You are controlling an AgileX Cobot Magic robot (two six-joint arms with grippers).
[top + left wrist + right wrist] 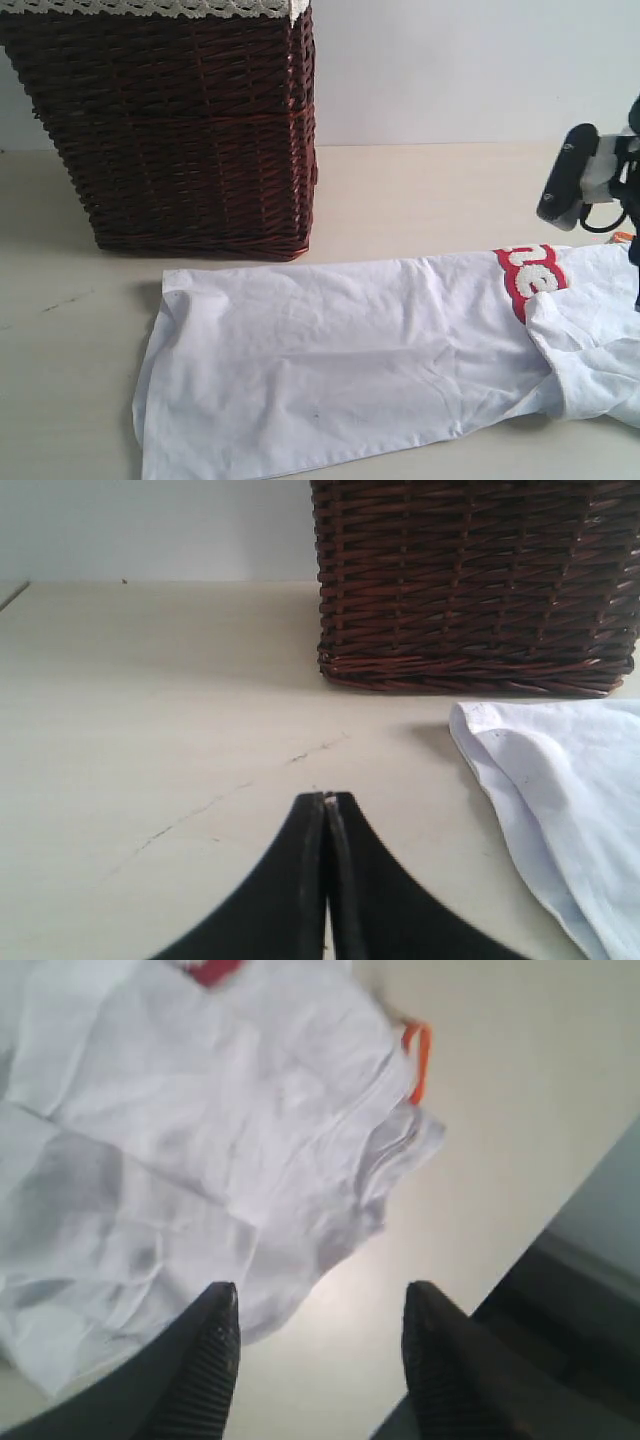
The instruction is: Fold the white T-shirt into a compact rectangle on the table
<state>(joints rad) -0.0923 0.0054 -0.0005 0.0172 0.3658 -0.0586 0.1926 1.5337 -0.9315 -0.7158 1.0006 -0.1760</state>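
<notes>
Behind the white T-shirt [340, 370] stands a lace-lined wicker basket [180, 130].

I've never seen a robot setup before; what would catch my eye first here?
The white T-shirt lies stretched across the cream table, red lettering near its right end. A dark wicker basket stands behind its left end. The right gripper hovers open at the shirt's neck end.

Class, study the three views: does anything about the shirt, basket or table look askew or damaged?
The white T-shirt lies slanted, its sleeve end bunched unevenly over the red lettering. A faint hairline mark crosses the table near the wicker basket. Nothing spilled.
</notes>
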